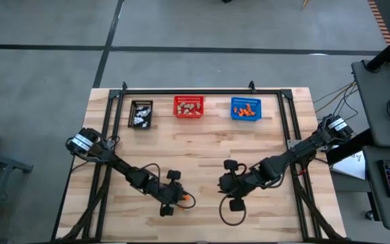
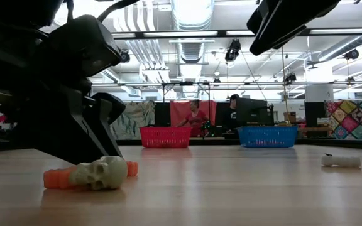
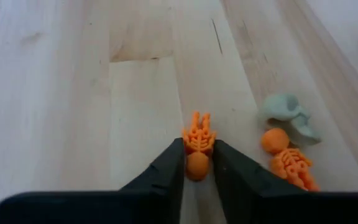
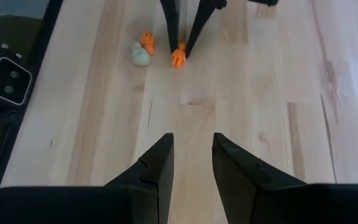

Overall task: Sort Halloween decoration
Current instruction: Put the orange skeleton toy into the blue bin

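In the high view the left gripper [image 1: 179, 194] sits low and left of centre on the table [image 1: 202, 152], and the right gripper [image 1: 226, 185] sits just right of centre, the two facing each other a little apart.

The left gripper [image 3: 197, 163] is clenched on an orange skeleton [image 3: 197, 144], whose ribs stick out past the fingertips [image 3: 174, 155] at the lower middle of the left wrist view. To the right of it in that frame lie a second orange skeleton [image 3: 286, 157] and a pale skull [image 3: 288, 113], touching each other on the wood.

In the low view the skull [image 2: 100, 172] rests at lower left in front of that orange piece [image 2: 61, 178], under the dark gripper [image 2: 83, 135].

The right gripper [image 4: 191, 158] is released, its fingers [image 4: 156, 163] apart over bare wood at the bottom of the right wrist view; the left gripper's grasped skeleton [image 4: 178, 56] shows near the top of that frame, with the skull [image 4: 141, 55] just left of it.

Along the upper part of the high view stand a black basket [image 1: 141, 113] holding white trinkets, a red basket [image 1: 189, 106] holding beige ones, and a blue basket [image 1: 245, 108] holding orange ones. A pale bone [image 2: 341, 161] lies at the right edge of the low view.
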Robot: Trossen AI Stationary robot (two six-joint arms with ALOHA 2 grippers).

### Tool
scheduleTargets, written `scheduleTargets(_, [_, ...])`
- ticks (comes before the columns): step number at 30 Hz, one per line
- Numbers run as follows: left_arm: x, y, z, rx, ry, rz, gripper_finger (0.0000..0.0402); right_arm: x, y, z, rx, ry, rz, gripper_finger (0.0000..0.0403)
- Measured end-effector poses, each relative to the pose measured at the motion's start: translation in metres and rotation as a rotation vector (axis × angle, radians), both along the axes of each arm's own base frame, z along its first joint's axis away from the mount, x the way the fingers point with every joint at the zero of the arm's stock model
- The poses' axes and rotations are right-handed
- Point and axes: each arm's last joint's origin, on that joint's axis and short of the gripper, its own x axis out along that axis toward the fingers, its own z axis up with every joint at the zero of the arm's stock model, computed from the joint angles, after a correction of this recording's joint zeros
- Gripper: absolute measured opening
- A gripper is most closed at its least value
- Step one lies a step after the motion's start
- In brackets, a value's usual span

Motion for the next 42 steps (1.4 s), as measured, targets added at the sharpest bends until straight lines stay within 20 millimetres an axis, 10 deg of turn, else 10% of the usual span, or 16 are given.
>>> scheduleTargets(12, [-0.001, 0.007, 0.012, 0.181, -0.054, -0.036, 0.0014, 0.008, 0.002, -0.006, -0.057, -0.214, 0.068, 0.0098])
scheduleTargets(33, [-0.026, 0.053, 0.132, 0.2, -0.699, -0.017, 0.0009, 0.029, -0.01, 0.018, -0.371, -0.822, 0.114, 0.0098])
scheduleTargets(42, [-0.027, 0.053, 0.131, 0.172, -0.882, 0.012, 0.0009, 0.034, -0.021, 0.029, -0.361, -0.926, 0.07, 0.0098])
